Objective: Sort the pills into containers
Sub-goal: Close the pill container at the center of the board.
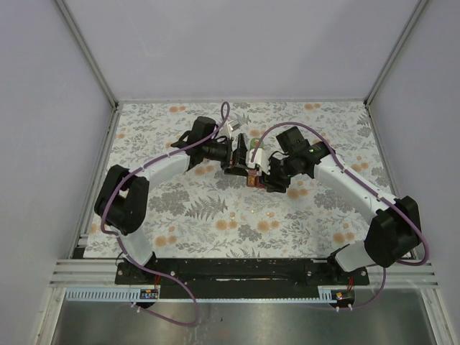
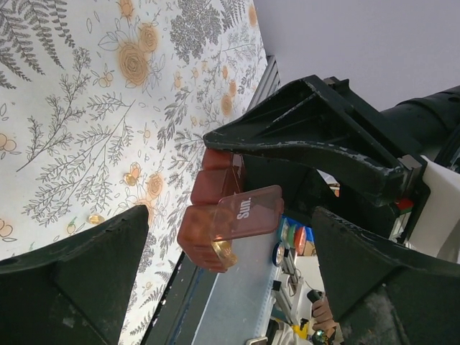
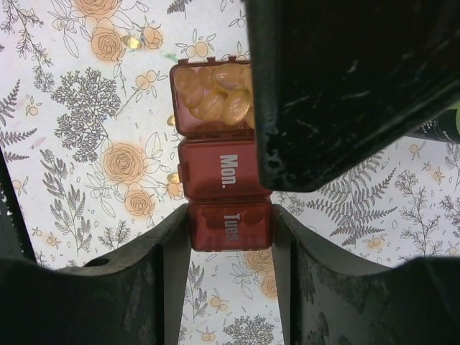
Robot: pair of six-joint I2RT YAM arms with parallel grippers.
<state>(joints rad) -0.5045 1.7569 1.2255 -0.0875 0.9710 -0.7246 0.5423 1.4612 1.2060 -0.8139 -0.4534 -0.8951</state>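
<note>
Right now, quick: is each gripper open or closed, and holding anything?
Left gripper: open, holding nothing.
Right gripper: closed on the pill box.

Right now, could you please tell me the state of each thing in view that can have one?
pill box: gripped at its Tues. end.
Sun. lid: open; its compartment is full of pills.
Mon. lid: shut.
Tues. lid: shut.
right claw: shut on the pill box.
left claw: open, empty.
loose pill: lying on the cloth.
</note>
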